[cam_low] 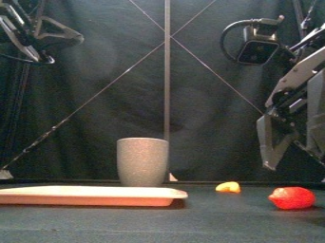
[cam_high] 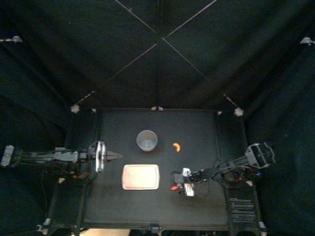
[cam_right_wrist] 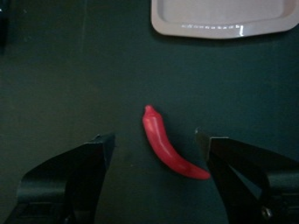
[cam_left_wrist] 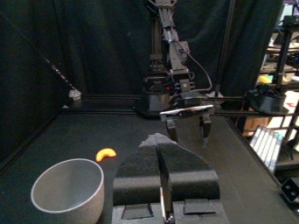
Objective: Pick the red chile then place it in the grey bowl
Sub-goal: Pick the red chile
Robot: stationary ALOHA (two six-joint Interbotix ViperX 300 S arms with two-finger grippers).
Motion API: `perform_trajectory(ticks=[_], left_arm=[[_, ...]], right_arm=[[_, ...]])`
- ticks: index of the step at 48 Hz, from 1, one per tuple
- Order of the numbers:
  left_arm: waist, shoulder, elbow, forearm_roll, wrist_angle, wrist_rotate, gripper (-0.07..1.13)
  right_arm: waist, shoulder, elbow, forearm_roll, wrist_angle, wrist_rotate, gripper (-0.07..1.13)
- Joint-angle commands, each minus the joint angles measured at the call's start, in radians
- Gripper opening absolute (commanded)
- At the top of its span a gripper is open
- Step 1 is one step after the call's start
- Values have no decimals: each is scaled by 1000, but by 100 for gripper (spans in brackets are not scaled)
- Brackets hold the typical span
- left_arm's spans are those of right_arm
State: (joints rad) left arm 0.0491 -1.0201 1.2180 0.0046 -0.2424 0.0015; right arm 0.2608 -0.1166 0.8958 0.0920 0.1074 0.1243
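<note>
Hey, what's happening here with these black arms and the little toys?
The right arm's pincer hangs open over the red chile, which lies on the table near the pink tray; it has not gripped it yet. The chile is meant for the grey cup, which stands upright farther back and looks empty. A small orange toy lies near the cup. The left arm's pincer rests shut at the table's left side.

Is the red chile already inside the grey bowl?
No. The red chile lies on the table under the open jaws of the right gripper, apart from the grey bowl.
</note>
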Motion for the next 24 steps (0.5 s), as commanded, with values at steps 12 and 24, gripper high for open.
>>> perform_trajectory(ticks=[12, 24], left_arm=[[3, 3, -9, 5, -5, 2, -3], [3, 3, -8, 5, -5, 2, -3]], right_arm=[[-3, 72, -72, -41, 89, 0, 103], [-5, 132, -97, -48, 92, -2, 94]])
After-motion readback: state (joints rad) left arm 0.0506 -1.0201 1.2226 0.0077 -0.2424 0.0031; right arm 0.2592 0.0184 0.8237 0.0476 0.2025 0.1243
